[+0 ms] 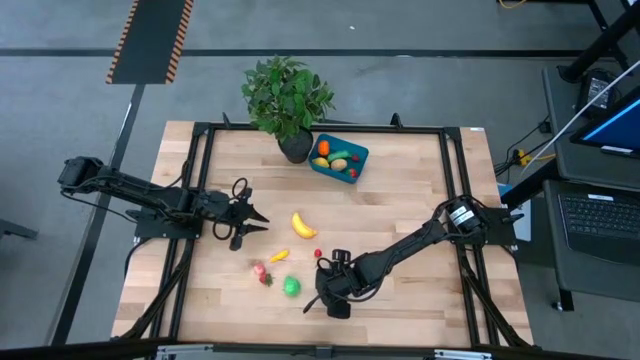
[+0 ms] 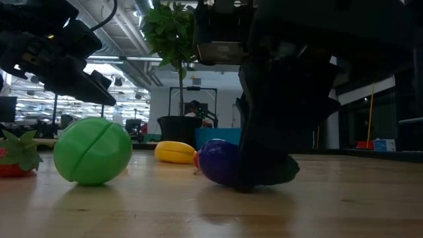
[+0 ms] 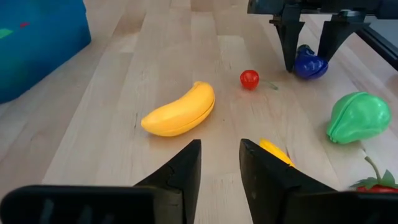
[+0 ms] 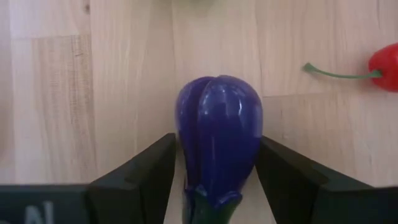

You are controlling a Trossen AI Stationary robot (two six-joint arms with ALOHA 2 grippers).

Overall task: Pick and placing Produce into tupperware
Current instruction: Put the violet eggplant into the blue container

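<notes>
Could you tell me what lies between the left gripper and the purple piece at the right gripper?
In the left wrist view, the banana and a small red cherry lie between the left gripper and the purple piece.
</notes>
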